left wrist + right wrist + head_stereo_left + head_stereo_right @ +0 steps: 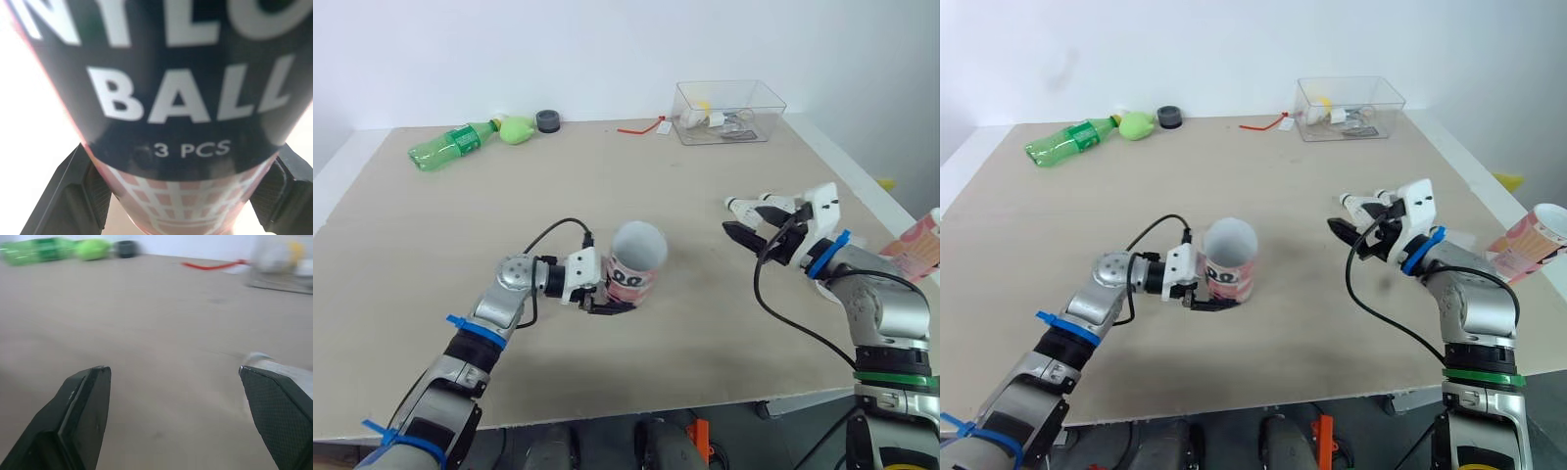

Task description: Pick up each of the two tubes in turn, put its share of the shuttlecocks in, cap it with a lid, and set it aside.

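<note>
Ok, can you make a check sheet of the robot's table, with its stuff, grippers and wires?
Surface: beige table, flat.
Job's things: one tube upright, top open; second tube tilted at the right edge.
Clutter: green bottle, green lump, dark ring, red tie, clear box, all along the far edge.
Grippers: left gripper shut on the tube; right gripper open above the table.
Cables: black cable loops at the left wrist; second cable hangs from the right arm.
Surroundings: white wall.
</note>
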